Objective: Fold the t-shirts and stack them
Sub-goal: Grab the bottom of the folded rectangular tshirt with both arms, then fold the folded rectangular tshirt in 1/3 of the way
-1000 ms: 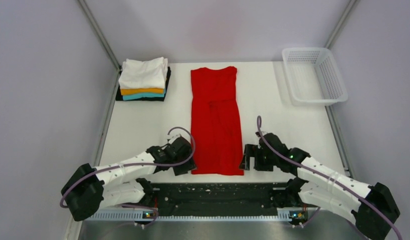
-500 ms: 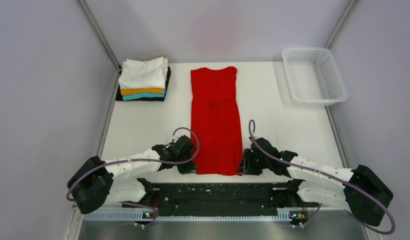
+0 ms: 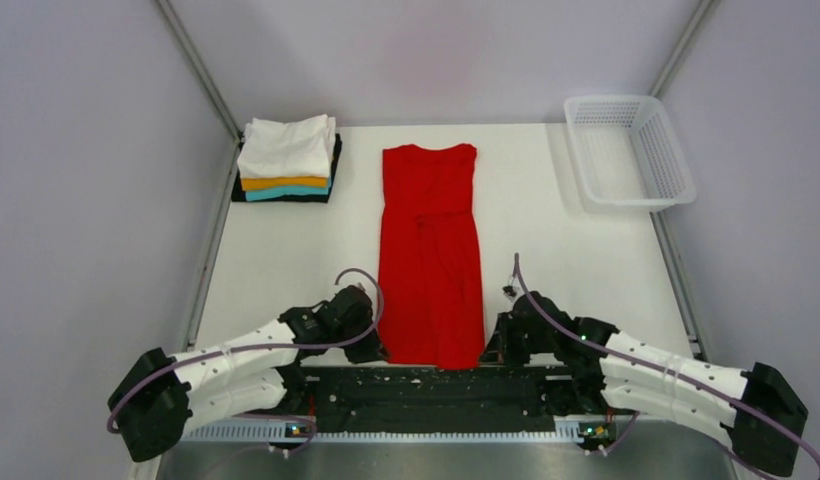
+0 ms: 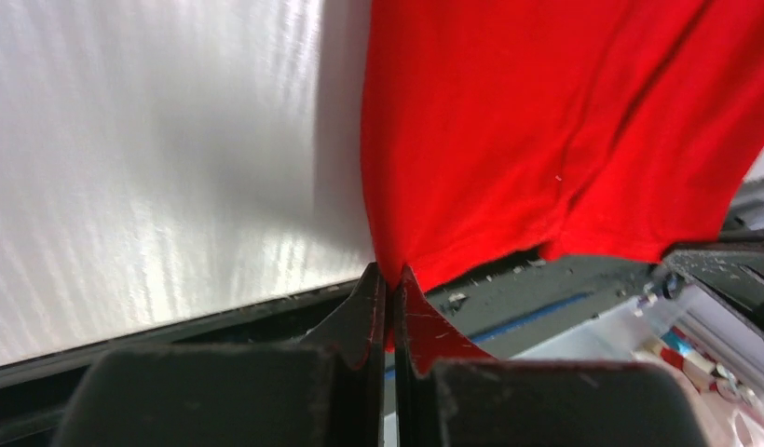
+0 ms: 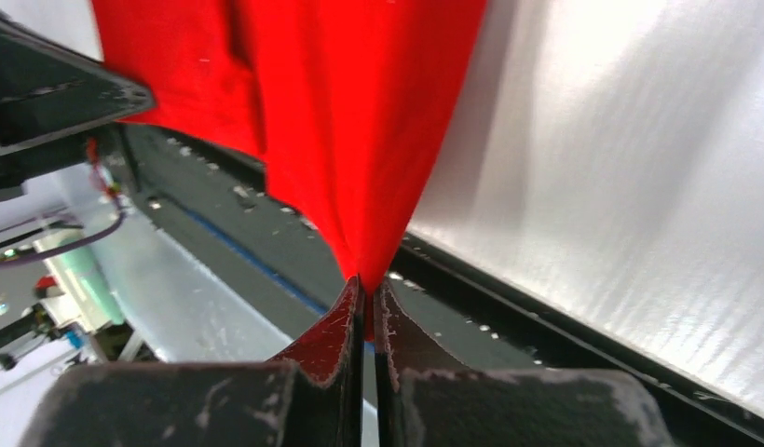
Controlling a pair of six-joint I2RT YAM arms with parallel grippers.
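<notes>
A bright red t-shirt (image 3: 430, 250) lies as a long narrow strip down the middle of the white table (image 3: 276, 260), its near hem drawn to the table's front edge. My left gripper (image 3: 378, 352) is shut on the hem's near left corner; in the left wrist view the red t-shirt (image 4: 546, 130) runs pinched into my left gripper (image 4: 391, 279). My right gripper (image 3: 488, 352) is shut on the near right corner; the right wrist view has the red t-shirt (image 5: 360, 112) pinched in my right gripper (image 5: 366, 287). A stack of folded t-shirts (image 3: 286, 160), white on top, sits at the far left.
A white plastic mesh basket (image 3: 628, 150) stands at the table's far right corner. The black base rail (image 3: 426, 395) runs along the near edge under both grippers. Grey walls close in on the left, right and back.
Both grippers closed on the red t-shirt's near corners and drew back toward the front edge. The whole shirt slid slightly nearer.
</notes>
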